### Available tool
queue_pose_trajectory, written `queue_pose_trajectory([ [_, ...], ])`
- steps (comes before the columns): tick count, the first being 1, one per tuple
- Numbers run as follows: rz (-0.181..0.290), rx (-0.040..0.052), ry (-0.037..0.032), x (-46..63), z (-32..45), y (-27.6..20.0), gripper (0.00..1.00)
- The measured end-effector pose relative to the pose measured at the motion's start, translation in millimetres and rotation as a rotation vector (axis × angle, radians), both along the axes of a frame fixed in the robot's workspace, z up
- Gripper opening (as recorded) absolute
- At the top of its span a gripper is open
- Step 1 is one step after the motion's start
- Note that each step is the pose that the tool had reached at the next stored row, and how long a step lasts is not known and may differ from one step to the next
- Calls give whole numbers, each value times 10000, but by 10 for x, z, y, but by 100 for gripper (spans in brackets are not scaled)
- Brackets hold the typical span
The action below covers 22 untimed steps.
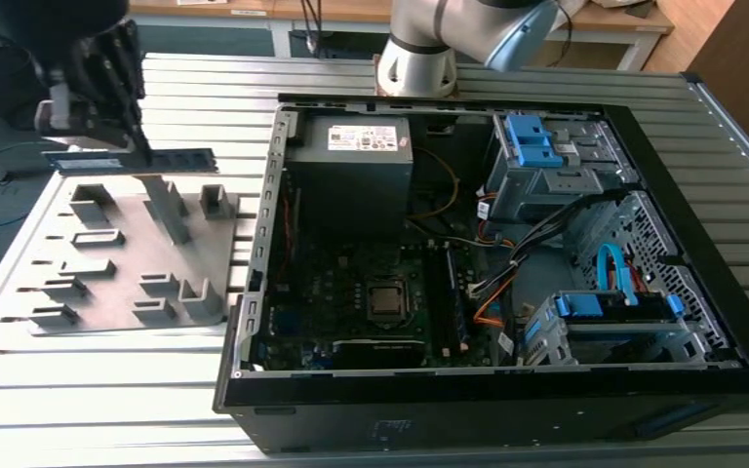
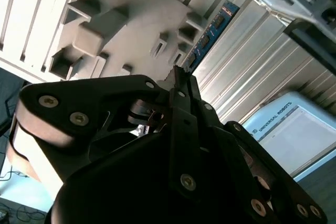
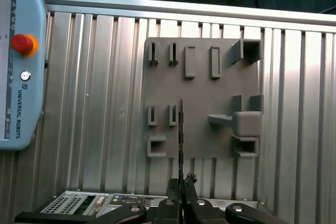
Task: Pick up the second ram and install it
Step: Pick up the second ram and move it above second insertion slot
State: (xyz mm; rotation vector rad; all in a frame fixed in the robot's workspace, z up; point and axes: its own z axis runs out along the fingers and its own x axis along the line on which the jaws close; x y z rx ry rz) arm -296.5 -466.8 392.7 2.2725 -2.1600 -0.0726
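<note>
The second ram (image 1: 179,156) is a thin blue-green stick held level above the far edge of the grey holder plate (image 1: 128,273), at the exterior view's left. My gripper (image 1: 125,144) is shut on it from above. In the first wrist view the ram (image 3: 180,129) shows edge-on as a dark line running out from my closed fingertips (image 3: 181,182) over the holder plate (image 3: 210,98). The second wrist view shows its blue face with dark chips (image 2: 212,30) beyond my gripper (image 2: 178,74). The open computer case (image 1: 270,244) lies at the exterior view's right, with its motherboard (image 1: 362,283) exposed.
The holder plate carries several raised blocks and slots. Inside the case are a power supply (image 1: 348,146), blue drive brackets (image 1: 531,141) and loose cables (image 1: 544,234). A teach pendant (image 3: 21,61) lies on the ribbed metal table (image 1: 114,370). The arm's base (image 1: 413,58) stands behind the case.
</note>
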Motion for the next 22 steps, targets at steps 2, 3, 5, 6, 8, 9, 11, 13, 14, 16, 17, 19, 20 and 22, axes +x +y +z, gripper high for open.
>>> queue_pose_trajectory([
  [2,-2,1,-1,89,-2,0,14],
  [3,-2,2,-1,134,-4,0,14],
  [5,0,1,0,229,-5,0,14],
  [6,-1,0,1,272,-5,0,14],
  [8,-2,2,0,363,-8,0,14],
  [9,-1,1,1,409,-8,0,14],
  [11,-1,1,2,498,-10,0,14],
  [13,-2,1,2,592,-11,0,14],
  [14,-1,1,2,637,-13,0,14],
  [16,-2,1,3,727,-14,0,14],
  [17,-2,1,4,772,-15,0,14],
  [19,0,1,5,862,-16,0,14],
  [20,-2,2,5,911,-18,0,14],
  [22,-2,0,7,1001,-19,0,14],
])
